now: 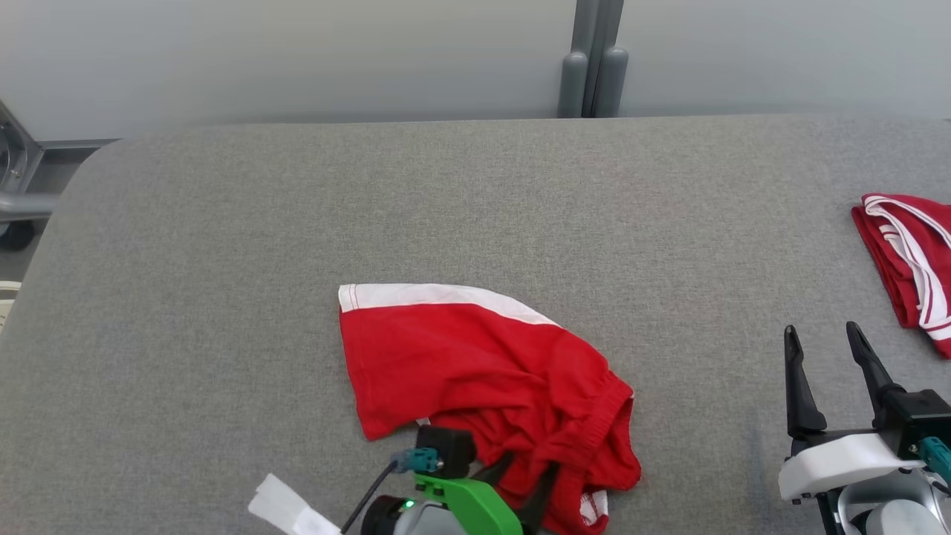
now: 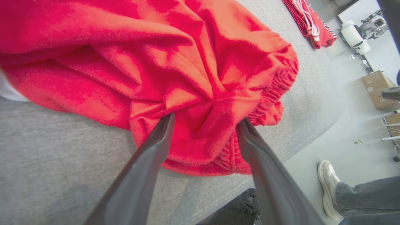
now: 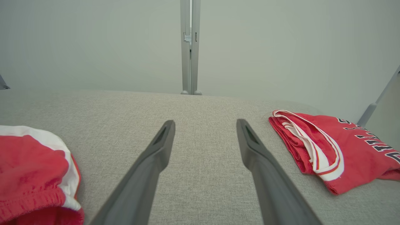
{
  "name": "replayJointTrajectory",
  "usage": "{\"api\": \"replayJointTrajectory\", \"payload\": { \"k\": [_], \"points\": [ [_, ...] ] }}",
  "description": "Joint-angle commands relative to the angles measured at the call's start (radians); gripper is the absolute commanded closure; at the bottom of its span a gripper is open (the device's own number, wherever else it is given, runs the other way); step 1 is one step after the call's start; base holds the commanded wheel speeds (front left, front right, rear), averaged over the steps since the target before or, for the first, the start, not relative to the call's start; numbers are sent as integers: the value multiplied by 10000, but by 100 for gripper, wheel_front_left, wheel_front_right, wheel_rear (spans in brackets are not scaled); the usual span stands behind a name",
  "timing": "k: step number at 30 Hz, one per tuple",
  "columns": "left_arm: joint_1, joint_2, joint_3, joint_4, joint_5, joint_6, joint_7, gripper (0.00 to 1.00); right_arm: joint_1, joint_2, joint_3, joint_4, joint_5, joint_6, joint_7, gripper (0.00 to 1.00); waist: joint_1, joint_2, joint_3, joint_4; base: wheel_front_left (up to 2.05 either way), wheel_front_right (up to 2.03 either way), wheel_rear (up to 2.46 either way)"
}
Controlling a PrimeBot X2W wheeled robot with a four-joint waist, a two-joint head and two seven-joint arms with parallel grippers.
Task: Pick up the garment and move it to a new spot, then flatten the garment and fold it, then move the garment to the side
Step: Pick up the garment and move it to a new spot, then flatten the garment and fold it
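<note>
The garment (image 1: pixel 475 364), red shorts with a white band, lies crumpled near the front middle of the grey padded table (image 1: pixel 223 260). My left gripper (image 1: pixel 520 483) sits at the garment's near edge by the gathered waistband. In the left wrist view the gripper (image 2: pixel 207 121) stands open, its two fingers spread wide, with bunched red cloth (image 2: pixel 200 93) lying between the tips. My right gripper (image 1: pixel 822 334) hovers open over bare table at the front right, nothing between its fingers (image 3: pixel 162 147). The right wrist view shows the garment (image 3: pixel 31 168) at its lower left.
A second red garment (image 1: pixel 910 260) with white trim and lettering lies folded at the table's right edge (image 3: pixel 331 150). A white tag (image 1: pixel 286 509) hangs by the left arm. Beyond the table's front edge are a person's shoe (image 2: pixel 328 187) and a cardboard box (image 2: pixel 376 90).
</note>
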Motion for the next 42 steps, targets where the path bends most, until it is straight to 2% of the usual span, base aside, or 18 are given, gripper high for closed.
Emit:
{"api": "replayJointTrajectory", "payload": {
  "k": [1, 6, 11, 16, 18, 20, 25, 33, 42],
  "points": [
    [217, 316, 106, -114, 234, 171, -272, 0, 223, -23, -64, -37, -41, -14, -28, 0, 0, -1, -111, 8, 0, 0, 0],
    [636, 1095, 631, -696, 255, 768, -1085, 0, 480, -10, -201, -54, -35, -14, -28, 0, 0, -1, -360, 172, 0, 0, 0],
    [1050, 1728, 1256, -1169, 161, 1139, -1687, 0, 674, 15, -269, -46, -24, -14, -28, 0, 0, -1, -557, 375, 0, 0, 0],
    [1555, 2482, 2223, -1578, 569, 1773, -2212, 0, 827, 46, -262, -78, 9, -14, -28, 0, 0, -1, -712, 661, 0, 0, 0],
    [1662, 2701, 2520, -1719, 876, 1803, -2257, 0, 844, 51, -232, -82, 14, -14, -28, 0, 0, -1, -758, 761, 0, 0, 0],
    [1935, 2857, 2941, -1855, 976, 1724, -2292, 0, 846, 48, -203, -108, 15, -14, -28, 0, 0, -1, -797, 844, 0, 0, 0],
    [2669, 3021, 4552, -2304, 2300, 1264, -2278, 0, 980, 81, -234, -181, 25, -14, -28, 0, 0, -1, -862, 899, 0, 0, 0],
    [4344, 2149, 7645, -2701, 4195, 408, -2279, 0, 1249, 137, -335, -42, -17, -14, -28, 0, 0, -1, -883, 501, 0, 0, 0],
    [5137, 998, 9519, -2442, 5534, -1339, -2280, 0, 1607, 172, -774, -49, 146, -14, -28, 0, 0, -1, -931, 170, 0, 0, 0]
  ]
}}
